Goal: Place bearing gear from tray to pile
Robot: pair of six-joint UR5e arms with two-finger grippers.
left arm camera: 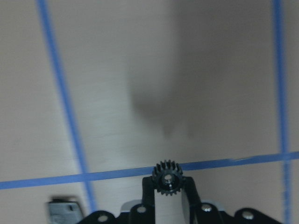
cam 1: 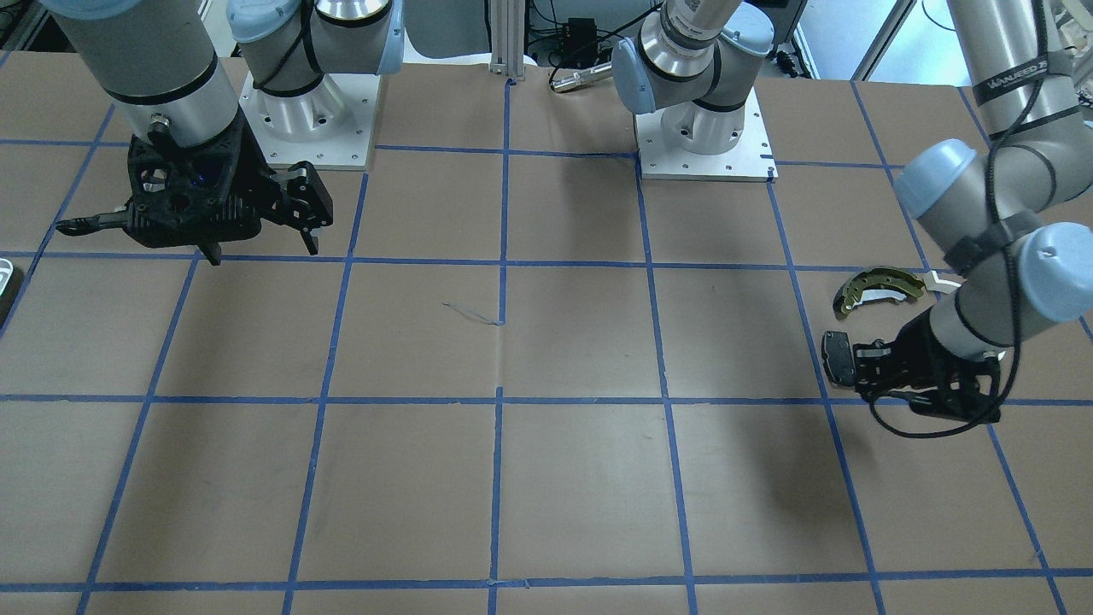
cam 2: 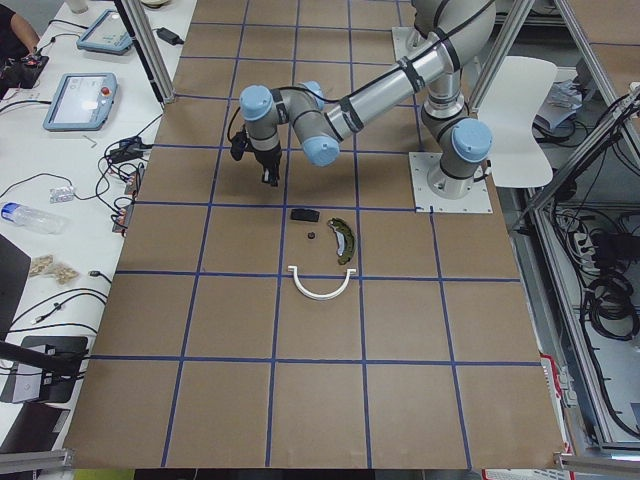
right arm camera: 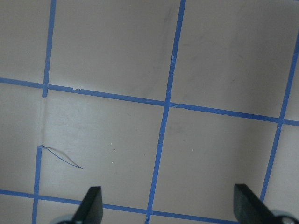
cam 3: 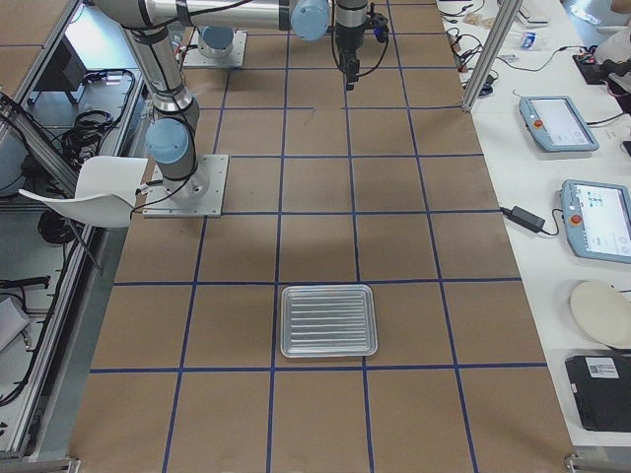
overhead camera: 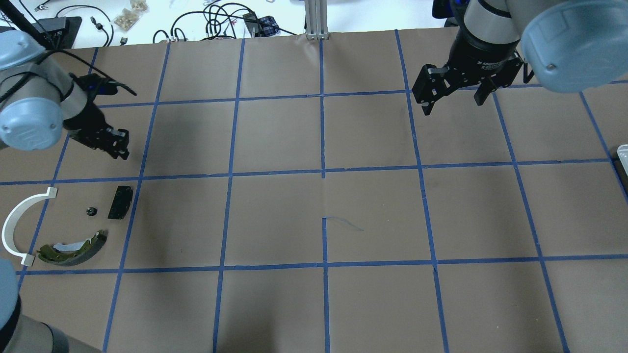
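Pinched between the left pincer's tips, the black bearing gear hung over the table just beside the pile — brake shoe, white strip, black pad — likely kept high to clear them. Idle, the right pincer gaped; the tray sat well apart.

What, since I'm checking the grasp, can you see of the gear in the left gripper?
The gear is small and black, seemingly plastic, with short teeth all round and a pale central bore. It faces the wrist camera, pinched between the left gripper's two fingers, above the brown table; nothing else touches it.
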